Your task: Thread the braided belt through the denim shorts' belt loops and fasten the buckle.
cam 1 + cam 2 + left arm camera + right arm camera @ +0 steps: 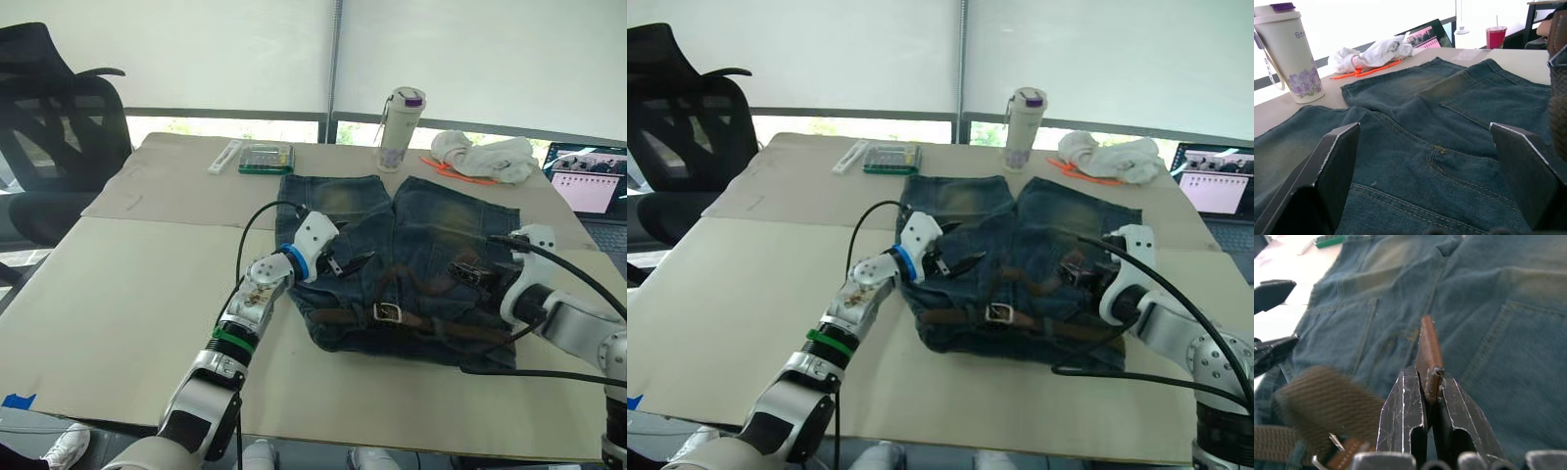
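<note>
Left eye view: buckle point(388, 312) and braided belt point(431, 324) lie along the near waistband of the denim shorts point(411, 235). Right gripper point(1430, 382) pinches the belt's brown tip; left gripper point(345, 264) hovers wide open, empty. The thin tip may slip from the pinch.

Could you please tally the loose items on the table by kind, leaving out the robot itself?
Clothing: 2, denim shorts and braided belt
Drink bottle: 1
White cloth bundle: 1
Green-edged case: 1
White flat strip: 1
Laptop: 1
Total: 7
</note>
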You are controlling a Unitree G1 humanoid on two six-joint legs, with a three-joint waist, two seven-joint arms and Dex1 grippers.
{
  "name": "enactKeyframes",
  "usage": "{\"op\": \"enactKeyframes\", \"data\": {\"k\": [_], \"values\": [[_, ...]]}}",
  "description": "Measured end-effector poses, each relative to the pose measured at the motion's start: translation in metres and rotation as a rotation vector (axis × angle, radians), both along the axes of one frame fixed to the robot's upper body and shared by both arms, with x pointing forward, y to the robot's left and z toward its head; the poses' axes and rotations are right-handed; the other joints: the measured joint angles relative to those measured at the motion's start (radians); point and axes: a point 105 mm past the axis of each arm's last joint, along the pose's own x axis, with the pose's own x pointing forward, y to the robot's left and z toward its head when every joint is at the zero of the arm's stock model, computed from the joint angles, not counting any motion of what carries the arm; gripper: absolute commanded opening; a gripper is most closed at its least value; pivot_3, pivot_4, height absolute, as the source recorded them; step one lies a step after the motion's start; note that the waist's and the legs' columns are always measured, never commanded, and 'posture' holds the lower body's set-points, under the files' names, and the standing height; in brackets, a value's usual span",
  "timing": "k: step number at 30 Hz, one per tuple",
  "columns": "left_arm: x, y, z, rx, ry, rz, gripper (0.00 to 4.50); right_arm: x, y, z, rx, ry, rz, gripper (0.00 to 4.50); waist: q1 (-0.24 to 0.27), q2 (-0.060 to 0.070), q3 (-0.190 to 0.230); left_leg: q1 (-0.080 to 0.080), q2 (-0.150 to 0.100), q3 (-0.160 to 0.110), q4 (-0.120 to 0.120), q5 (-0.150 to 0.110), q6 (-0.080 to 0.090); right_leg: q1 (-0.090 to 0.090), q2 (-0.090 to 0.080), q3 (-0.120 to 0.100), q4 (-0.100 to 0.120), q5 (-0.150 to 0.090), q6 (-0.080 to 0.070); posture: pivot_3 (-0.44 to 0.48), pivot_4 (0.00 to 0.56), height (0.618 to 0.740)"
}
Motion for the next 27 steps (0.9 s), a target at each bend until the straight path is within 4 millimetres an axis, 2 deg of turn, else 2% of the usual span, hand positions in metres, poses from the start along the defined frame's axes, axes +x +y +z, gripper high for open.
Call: {"op": "enactKeyframes", "data": {"k": [3, 6, 10, 15, 23, 24, 27], "values": [[-0.002, -0.002, 0.008, -0.085, 0.023, -0.025, 4.47, -0.005, 0.002, 0.001, -0.021, -0.007, 0.027, 0.00, 0.001, 0.000, 0.000, 0.000, 0.000, 0.000, 0.001, 0.000, 0.000, 0.000, 0.000, 0.000, 0.000, 0.000, 0.000, 0.000, 0.150, 0.737], [-0.006, -0.003, 0.010, -0.088, 0.022, -0.067, 4.47, -0.010, 0.002, -0.003, -0.027, 0.005, 0.037, 0.00, 0.002, 0.000, 0.000, 0.000, 0.000, 0.000, 0.001, 0.000, 0.000, 0.000, 0.000, 0.000, 0.000, 0.000, 0.000, 0.000, 0.150, 0.737], [-0.010, -0.003, 0.002, -0.068, 0.046, -0.099, 4.47, -0.016, -0.010, -0.007, -0.121, 0.034, 0.032, 0.00, 0.003, 0.000, 0.000, 0.000, 0.000, 0.000, 0.001, 0.000, 0.000, 0.000, 0.000, 0.000, 0.000, 0.000, 0.000, 0.000, 0.150, 0.737], [-0.017, -0.010, -0.009, -0.046, 0.099, -0.157, 2.94, -0.022, -0.021, -0.012, -0.201, 0.065, 0.047, 0.00, 0.004, 0.000, 0.000, 0.000, 0.000, 0.000, 0.002, 0.000, 0.000, 0.000, 0.000, 0.000, 0.000, 0.000, 0.000, 0.000, 0.150, 0.737], [-0.032, -0.029, -0.016, -0.015, 0.135, -0.275, 0.22, -0.023, -0.025, -0.012, -0.235, 0.066, 0.067, 0.00, 0.003, 0.000, 0.000, 0.000, 0.000, 0.000, 0.003, 0.000, 0.000, 0.001, 0.000, 0.000, 0.002, 0.000, 0.000, 0.000, 0.150, 0.737], [-0.033, -0.030, -0.018, -0.010, 0.143, -0.289, 0.06, -0.023, -0.025, -0.012, -0.238, 0.066, 0.067, 0.00, 0.003, 0.000, 0.000, 0.000, 0.000, 0.000, 0.003, 0.000, 0.000, 0.001, 0.000, 0.000, 0.002, 0.000, 0.000, 0.000, 0.150, 0.737], [-0.037, -0.033, -0.024, 0.015, 0.162, -0.326, 0.06, -0.022, -0.028, -0.012, -0.250, 0.064, 0.056, 0.00, 0.003, 0.000, 0.000, 0.001, 0.000, 0.000, 0.004, 0.000, 0.000, 0.001, 0.000, 0.000, 0.004, 0.000, 0.000, 0.000, 0.150, 0.737]]}}
